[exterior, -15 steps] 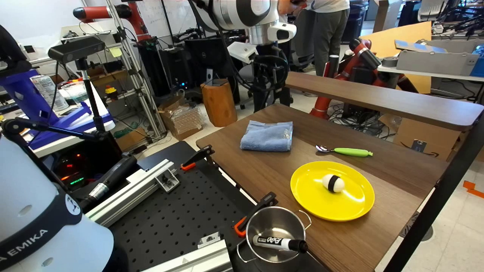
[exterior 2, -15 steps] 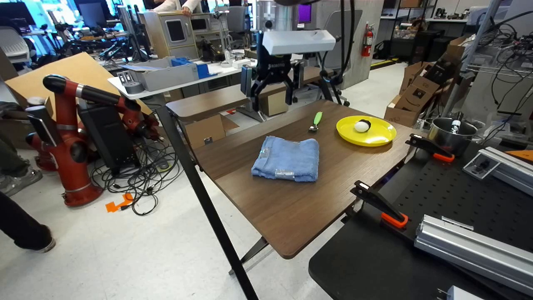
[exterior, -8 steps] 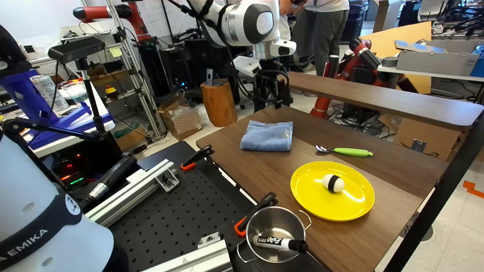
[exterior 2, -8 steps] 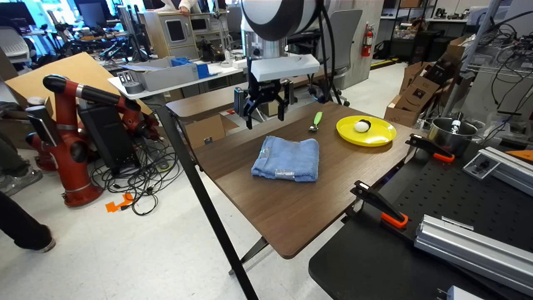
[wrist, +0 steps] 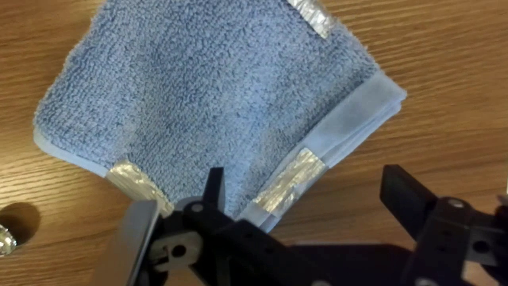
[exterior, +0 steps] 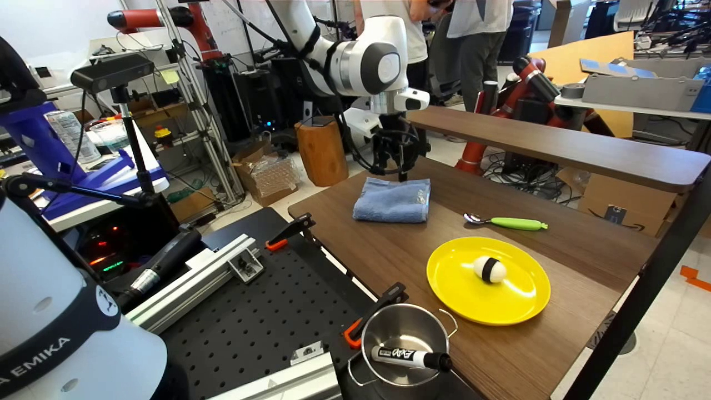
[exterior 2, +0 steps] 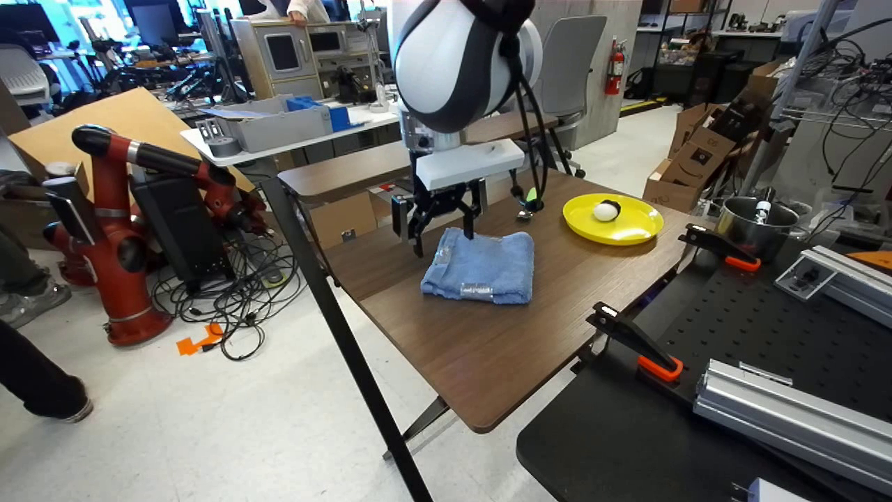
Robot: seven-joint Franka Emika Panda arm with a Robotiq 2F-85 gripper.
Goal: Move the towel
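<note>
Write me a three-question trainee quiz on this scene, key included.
1. True or false: the roughly square light-blue folded cloth towel lies on the brown wood-grain table.
2. Which lies on the round yellow plate: (a) a green-handled metal spoon, (b) a white egg-shaped object with a black band, (c) a round silver metal pot?
3. Fill in "open" or "shut": the black two-fingered gripper is ____.
Key: 1 true; 2 b; 3 open.
</note>
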